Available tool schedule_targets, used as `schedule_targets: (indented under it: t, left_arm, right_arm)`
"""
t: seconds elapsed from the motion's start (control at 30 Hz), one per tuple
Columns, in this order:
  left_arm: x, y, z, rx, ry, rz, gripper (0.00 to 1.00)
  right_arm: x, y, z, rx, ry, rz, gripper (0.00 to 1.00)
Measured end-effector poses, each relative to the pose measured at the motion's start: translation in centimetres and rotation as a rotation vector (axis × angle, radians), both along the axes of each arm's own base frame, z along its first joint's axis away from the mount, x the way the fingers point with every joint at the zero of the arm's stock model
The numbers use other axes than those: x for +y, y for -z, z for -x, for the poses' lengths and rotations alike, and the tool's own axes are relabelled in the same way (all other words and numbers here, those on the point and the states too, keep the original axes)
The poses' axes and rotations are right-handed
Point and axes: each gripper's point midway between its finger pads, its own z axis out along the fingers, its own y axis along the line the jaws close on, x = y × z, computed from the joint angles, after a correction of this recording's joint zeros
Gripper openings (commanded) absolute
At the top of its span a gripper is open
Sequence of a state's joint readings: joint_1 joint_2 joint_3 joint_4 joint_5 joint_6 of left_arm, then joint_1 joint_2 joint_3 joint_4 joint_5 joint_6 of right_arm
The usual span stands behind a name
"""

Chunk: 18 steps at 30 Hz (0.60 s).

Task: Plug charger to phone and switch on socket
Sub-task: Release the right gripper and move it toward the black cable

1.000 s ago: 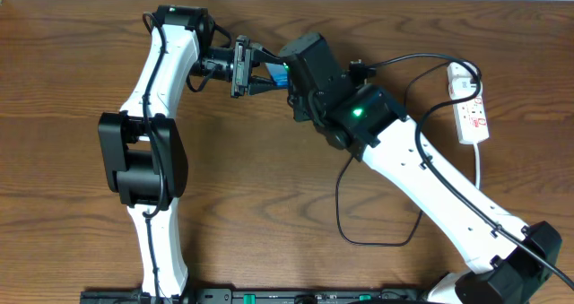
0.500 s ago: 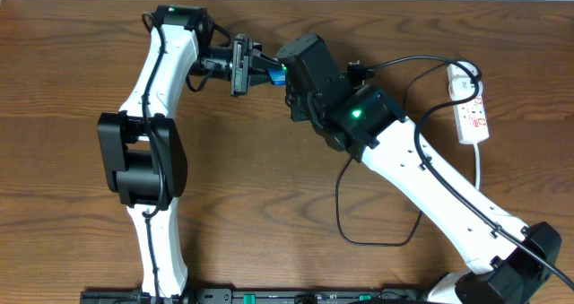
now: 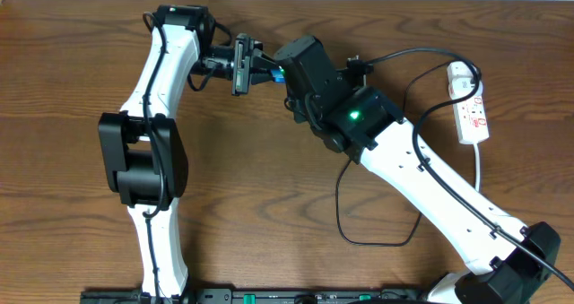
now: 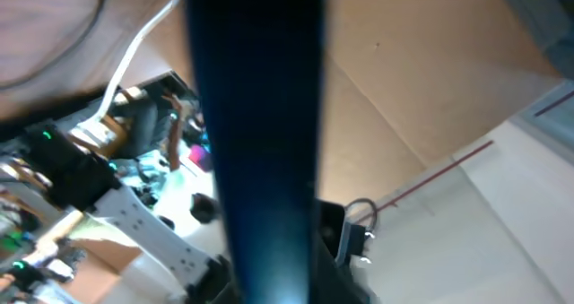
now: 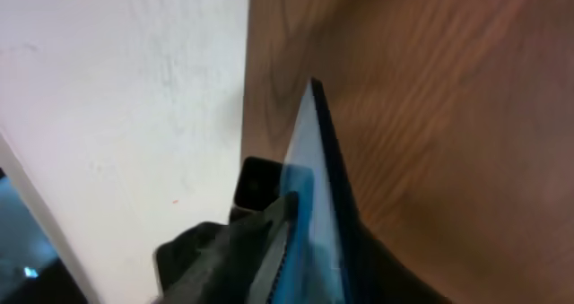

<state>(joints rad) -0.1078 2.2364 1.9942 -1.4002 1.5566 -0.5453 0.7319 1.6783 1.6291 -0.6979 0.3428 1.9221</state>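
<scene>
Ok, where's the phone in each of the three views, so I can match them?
Overhead: the phone is a small blue sliver, upper middle.
Left wrist: a blurred dark blue band down the middle.
Right wrist: edge-on, light blue with a black edge, lower middle.
Shared landmark: the wooden table, top left in the left wrist view, right side in the right wrist view.

One phone (image 3: 274, 73), one charger (image 3: 338, 205), one socket (image 3: 473, 116), two arms (image 3: 166, 71) (image 3: 448, 192).

The table (image 3: 72, 89) was matt, grained brown wood — the socket (image 3: 473, 116) lying on it looked smooth white plastic, the phone (image 5: 314, 187) glossy-screened.
</scene>
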Motion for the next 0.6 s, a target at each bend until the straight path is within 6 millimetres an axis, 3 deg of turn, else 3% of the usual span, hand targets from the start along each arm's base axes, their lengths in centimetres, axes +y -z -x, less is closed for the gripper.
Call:
schedule_targets:
  t: [0.1,0.17,0.3,0.43,0.6]
  left_arm:
    - [0.0,0.7,-0.5,-0.063,0.004,-0.029,0.07]
    - [0.0,1.0,-0.7,-0.09,0.005,-0.044,0.08]
    - [0.3,2.5,-0.9,-0.126,0.014,-0.131,0.08]
    - [0.7,4.1,-1.1,-0.158,0.021,-0.222,0.07]
    - [1.0,5.0,-1.3,-0.248,0.04,-0.264,0.07]
  right_arm:
    - [-1.3,-0.8,-0.5,-0.04,-0.015,0.065,0.82]
    - [-2.4,-1.6,-0.8,-0.066,-0.029,0.104,0.91]
    - [-6.0,-3.8,-0.7,-0.112,-0.058,0.22,0.99]
    - [-11.3,-5.8,0.6,-0.113,-0.074,0.357,0.99]
    - [-17.6,-5.0,3.0,0.006,-0.134,0.583,0.99]
